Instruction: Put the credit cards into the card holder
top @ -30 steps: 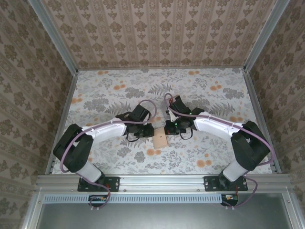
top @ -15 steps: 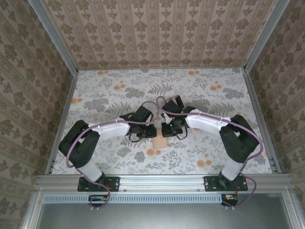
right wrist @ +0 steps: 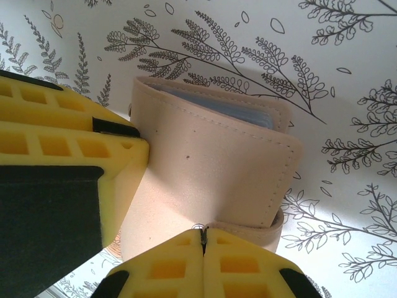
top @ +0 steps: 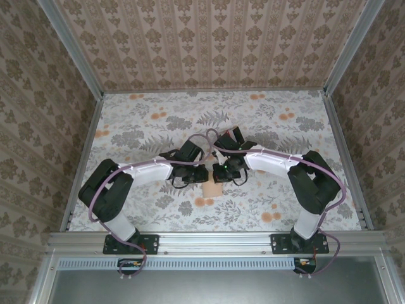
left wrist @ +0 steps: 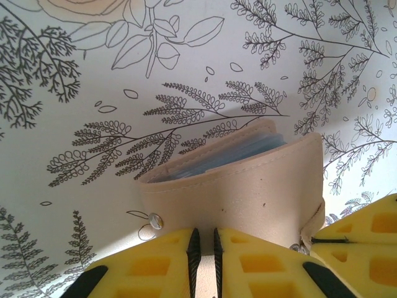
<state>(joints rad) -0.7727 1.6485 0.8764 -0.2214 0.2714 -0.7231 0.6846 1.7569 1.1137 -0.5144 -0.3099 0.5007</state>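
A: Item count on the floral desk [top: 139,126]?
B: Two: a card stack behind the right gripper, and a tan card holder [top: 213,188], at mid-desk between two grippers, with blue-grey pockets showing at its open mouth.
A: And the left gripper [left wrist: 203,239]?
B: Jaws nearly together, at the holder's farther part.
A: The right gripper [right wrist: 203,233]?
B: Jaws pressed fully closed at the holder's one strap [right wrist: 248,231]. Whether the strap is caught between them, I cannot tell.

The card holder [top: 213,188] is showing as a small tan rectangle near the middle of the floral table [top: 145,126], in its nearer half. Close up it is sitting folded, its soft peach cover bowing outward, pale blue-grey sleeves peeking from the open edge, a small metal stud glinting at one corner
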